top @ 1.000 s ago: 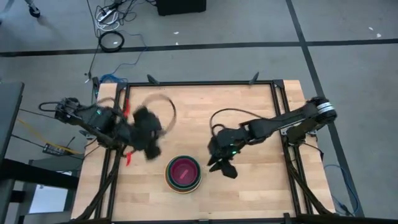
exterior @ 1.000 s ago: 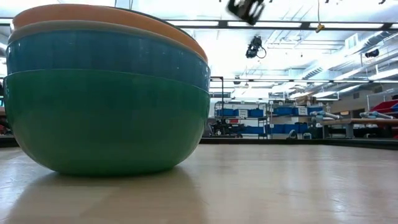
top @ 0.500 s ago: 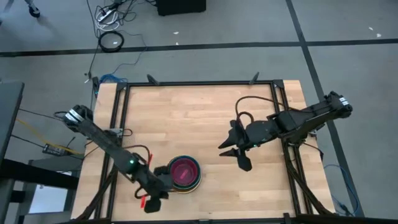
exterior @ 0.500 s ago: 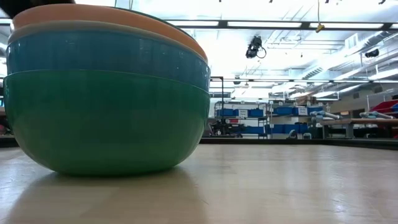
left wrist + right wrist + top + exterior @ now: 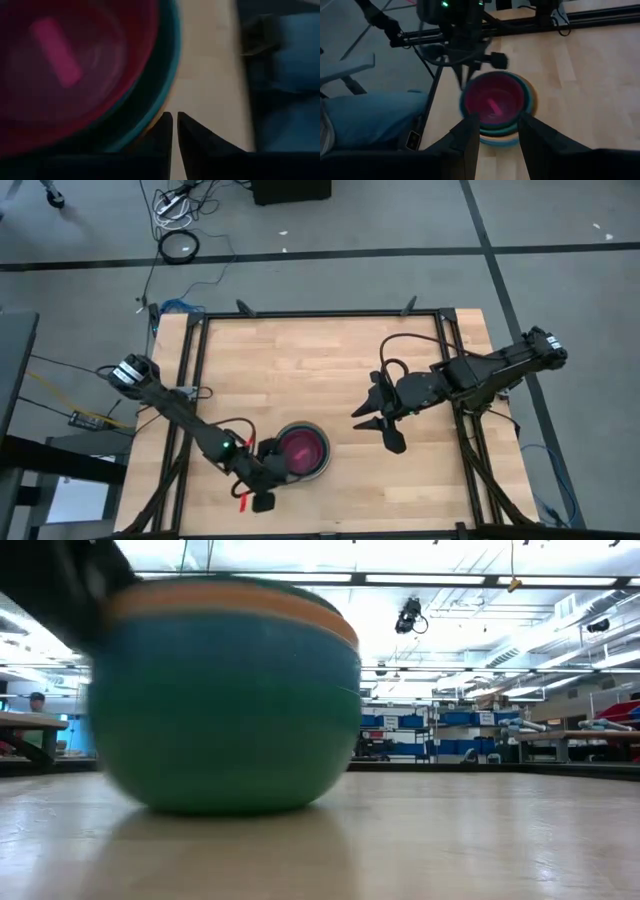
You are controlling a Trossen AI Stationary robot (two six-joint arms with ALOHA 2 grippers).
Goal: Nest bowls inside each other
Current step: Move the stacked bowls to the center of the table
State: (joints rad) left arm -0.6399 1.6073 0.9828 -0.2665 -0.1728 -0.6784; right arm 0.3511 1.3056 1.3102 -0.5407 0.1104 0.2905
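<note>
Near the front edge of the tabletop (image 5: 320,355), we see the bowls (image 5: 300,452) nested into one stack, pink innermost, with teal and darker rims showing around it from above. From table height the stack (image 5: 225,700) looks blurred; we can make out a green outer bowl at the bottom, a blue band above it and an orange rim on top.

Our left claw (image 5: 268,470) sits low at the stack's left side, right against the rim. Through the left wrist view its fingers (image 5: 162,130) stand nearly together, only a thin slit between them, just beside the outer edge of the bowls (image 5: 90,70), with bare wood in the slit. We cannot see anything gripped between them.

Our right claw (image 5: 385,428) hangs over the middle-right of the tabletop, well apart from the stack, its fingers (image 5: 467,135) partly open and holding nothing. Its wrist view looks across at the bowls (image 5: 495,102) and at the left arm behind them.

Someone's blue-trousered leg (image 5: 370,120) shows beside the tabletop.
</note>
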